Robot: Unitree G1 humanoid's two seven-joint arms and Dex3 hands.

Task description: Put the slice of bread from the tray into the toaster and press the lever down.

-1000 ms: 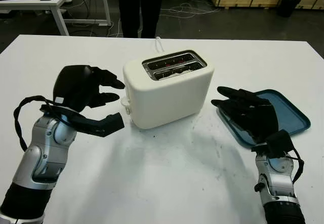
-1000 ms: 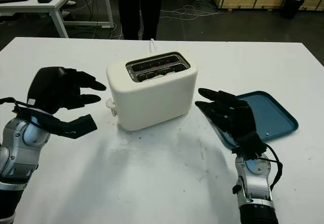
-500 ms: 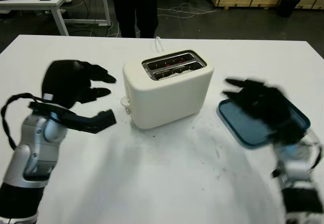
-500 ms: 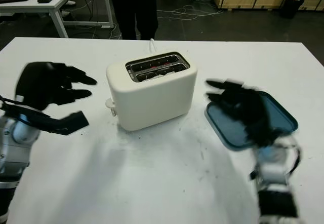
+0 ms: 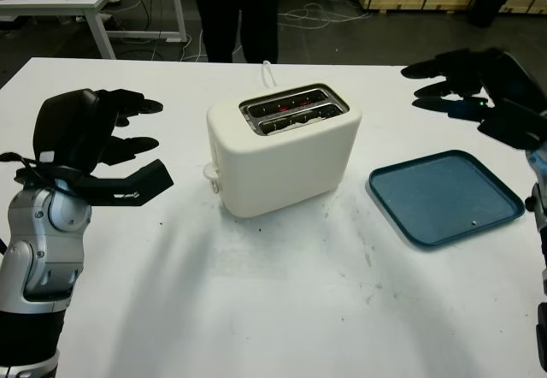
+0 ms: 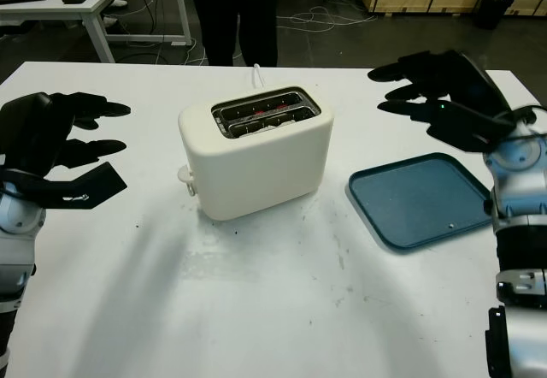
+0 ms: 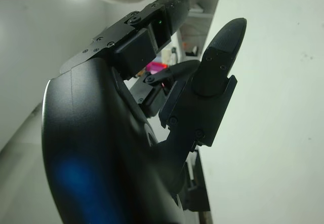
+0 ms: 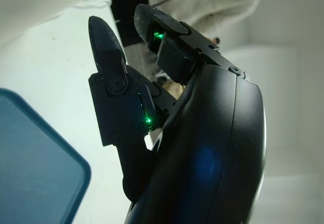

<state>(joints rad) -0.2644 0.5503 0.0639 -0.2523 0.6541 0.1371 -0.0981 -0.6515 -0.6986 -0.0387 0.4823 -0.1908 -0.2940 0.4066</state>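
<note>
While both hands, left (image 5: 102,143) and right (image 6: 444,96), are hovering open and empty, the tray (image 5: 444,197) is lying bare; bread, soft and crumbly, needs gentle edge pinching.

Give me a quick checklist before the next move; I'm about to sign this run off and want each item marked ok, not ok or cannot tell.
1. Tray free of bread: ok, its blue surface is bare.
2. Bread in the toaster: cannot tell; something pale sits in the slots, too dark to confirm.
3. Lever pressed down: cannot tell; the white knob sits low on the toaster's end, but its travel is hidden.
4. Left hand away from the toaster: ok, open, raised above the table, apart from the lever end.
5. Right hand away from the tray: ok, open, lifted above and behind it.
6. Person beyond the far table edge: ok.
</note>
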